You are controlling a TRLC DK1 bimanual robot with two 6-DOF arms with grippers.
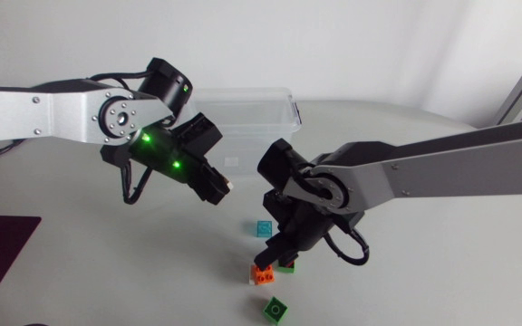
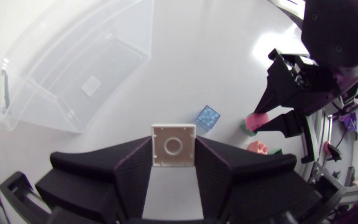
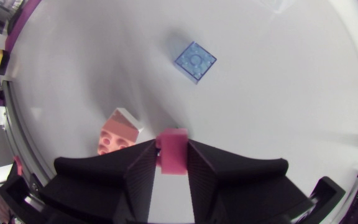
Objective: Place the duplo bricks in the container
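Two bricks are sitting in grippers and none is showing inside the clear plastic container [image 2: 73, 74], so the task is looking barely begun. My left gripper [image 1: 214, 187] is clamping a white square duplo brick [image 2: 174, 144] between both fingers and is hanging above the table, near the container's front wall but not over its opening. My right gripper [image 3: 173, 163] is pinching a small pink duplo brick [image 2: 255, 119] from two sides, low among the loose pieces; whether that brick is clear of the table I cannot tell.

A translucent blue brick [image 1: 263, 228], an orange brick [image 1: 261, 273], a green brick [image 1: 275, 310] lying nearest the table's front edge, and a second green piece [image 1: 286, 265] just beside the right gripper are waiting on the white table [image 1: 424, 263]. By my judgement, both held bricks are needing delivery and at least four are remaining.
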